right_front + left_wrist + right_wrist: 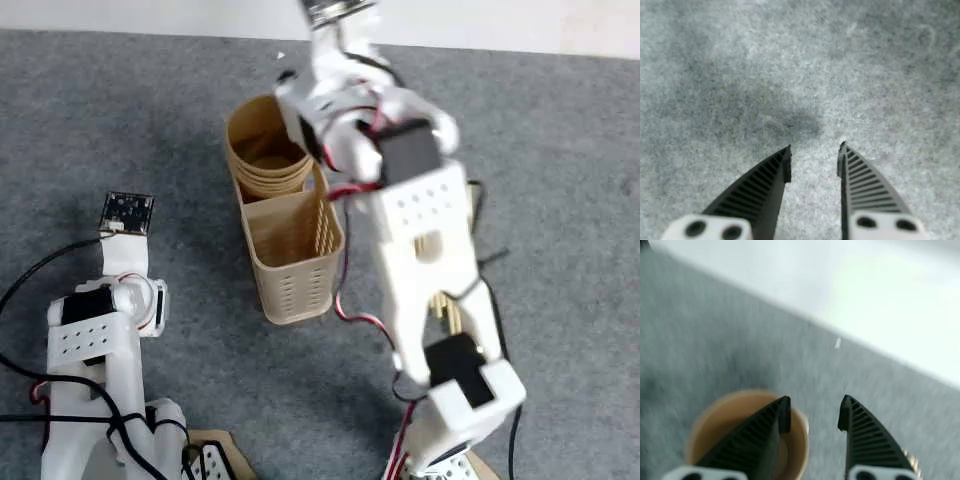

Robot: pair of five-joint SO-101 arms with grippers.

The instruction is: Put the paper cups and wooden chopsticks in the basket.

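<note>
Overhead, right gripper [814, 405] parted above paper cups [725, 420] — in basket [295, 290]

Paper cups [268, 165] stacked in basket [295, 285] far compartment; right end effector [812, 407] above cups; left end effector [814, 155] over counter [790, 60], left of basket.

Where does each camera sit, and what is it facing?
High view: fixed above, looking down on basket, left arm and right arm.
Left wrist view: on left arm, facing grey mat; left claw shows, open.
Right wrist view: on right arm, facing paper cups; right claw shows, open.
Shared: high and right wrist views both show the paper cups.
</note>
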